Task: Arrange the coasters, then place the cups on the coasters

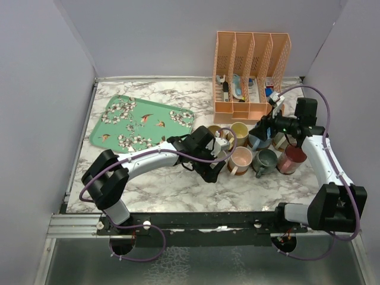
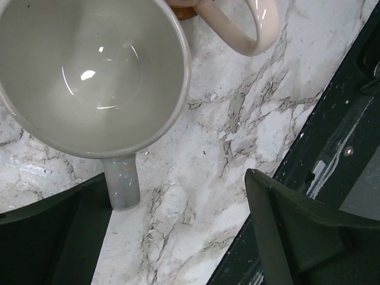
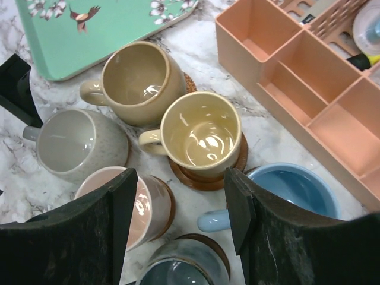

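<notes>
Cups (image 1: 240,159) look mostly set, I judge: under my right gripper (image 3: 181,190) the teal cup (image 3: 184,267) and pink cup (image 3: 153,205) sit on coasters nearest my fingers, the yellow cup (image 3: 202,130) sits on its coaster (image 3: 205,180) just past the tips, and the tan cup (image 3: 136,77) is farther on. Whether the cream cup (image 2: 89,71) has one I cannot tell. Both arms reach over the bunch, right fingers apart and empty; my left gripper (image 2: 178,196) points down at a slant, fingers wide and holding nothing, that cup's handle close beside one finger.
</notes>
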`<state>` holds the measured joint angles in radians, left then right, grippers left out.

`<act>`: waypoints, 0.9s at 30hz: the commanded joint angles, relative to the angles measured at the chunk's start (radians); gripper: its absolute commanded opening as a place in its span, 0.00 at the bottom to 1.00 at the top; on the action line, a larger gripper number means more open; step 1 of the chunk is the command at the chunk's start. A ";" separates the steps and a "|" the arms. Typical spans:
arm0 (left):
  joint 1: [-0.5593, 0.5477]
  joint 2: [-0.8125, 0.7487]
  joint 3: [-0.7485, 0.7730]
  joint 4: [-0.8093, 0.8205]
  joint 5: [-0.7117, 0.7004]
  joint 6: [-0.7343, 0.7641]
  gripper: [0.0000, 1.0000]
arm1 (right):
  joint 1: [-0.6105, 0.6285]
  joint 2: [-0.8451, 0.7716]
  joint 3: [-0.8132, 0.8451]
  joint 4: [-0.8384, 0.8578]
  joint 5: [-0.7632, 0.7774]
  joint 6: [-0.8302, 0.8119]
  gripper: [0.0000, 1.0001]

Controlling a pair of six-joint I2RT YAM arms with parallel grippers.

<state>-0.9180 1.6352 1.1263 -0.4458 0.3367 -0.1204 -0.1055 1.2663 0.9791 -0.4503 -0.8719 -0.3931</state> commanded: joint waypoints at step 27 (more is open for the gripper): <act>0.054 -0.084 -0.020 0.020 0.116 -0.025 0.87 | 0.032 0.032 0.023 -0.029 -0.017 -0.049 0.59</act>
<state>-0.8829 1.6020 1.1156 -0.4416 0.4095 -0.1375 -0.0776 1.3037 0.9791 -0.4725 -0.8818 -0.4324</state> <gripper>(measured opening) 0.870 0.595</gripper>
